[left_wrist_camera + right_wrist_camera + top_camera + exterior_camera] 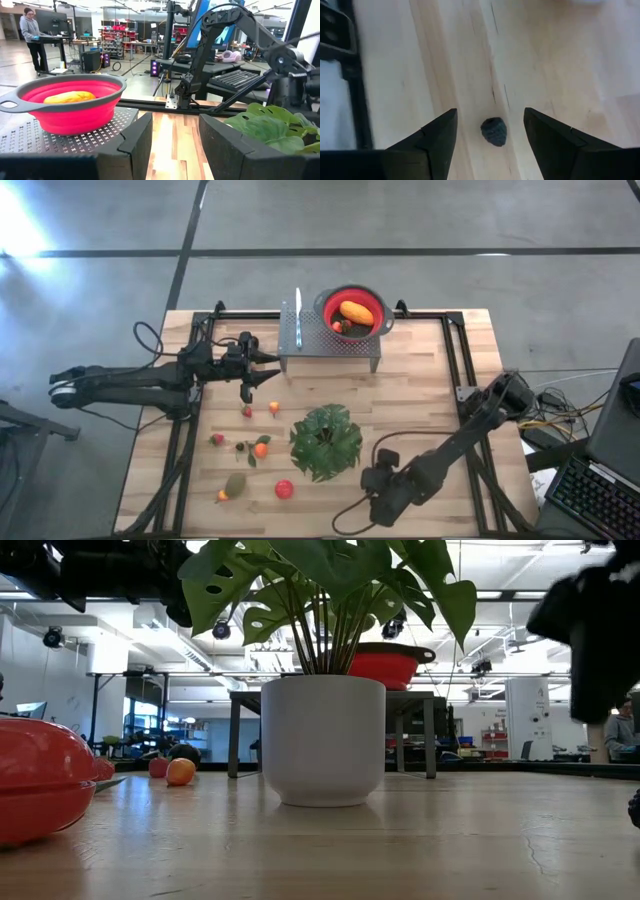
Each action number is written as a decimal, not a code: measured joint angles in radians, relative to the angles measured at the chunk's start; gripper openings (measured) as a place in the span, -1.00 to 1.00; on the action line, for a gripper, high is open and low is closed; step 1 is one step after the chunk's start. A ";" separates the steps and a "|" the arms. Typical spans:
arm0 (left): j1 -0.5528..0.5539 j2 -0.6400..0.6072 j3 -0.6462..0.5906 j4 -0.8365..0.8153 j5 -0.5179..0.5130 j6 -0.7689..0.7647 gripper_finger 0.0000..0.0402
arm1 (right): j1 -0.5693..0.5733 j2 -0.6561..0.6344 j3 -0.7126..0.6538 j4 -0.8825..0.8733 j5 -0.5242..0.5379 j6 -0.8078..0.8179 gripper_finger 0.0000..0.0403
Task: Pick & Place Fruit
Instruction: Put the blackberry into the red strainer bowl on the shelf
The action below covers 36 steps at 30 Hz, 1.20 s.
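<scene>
Small toy fruits lie on the table left of the plant: a red one [285, 489], an olive-green one [235, 484], an orange one [261, 448], a strawberry [216, 440] and others. A yellow-orange oblong fruit [356, 311] lies in the red colander bowl [372, 299], also seen in the left wrist view [70, 96]. My right gripper [380, 492] points down near the table's near edge, open [490, 132], its fingers on either side of a dark purple berry [494, 131] without touching it. My left gripper [265, 370] hovers open and empty, left of the metal stand.
The bowl sits on a perforated metal stand [330, 340] at the far edge, with a knife [298, 317] beside it. A potted leafy plant [326, 440] stands mid-table between the fruits and my right arm. Black rails [452, 350] run along the table's sides.
</scene>
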 joint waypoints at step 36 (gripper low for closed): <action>0.000 0.000 -0.001 0.000 0.000 -0.004 -0.17 | 0.002 0.131 0.044 -0.081 -0.074 0.018 -0.38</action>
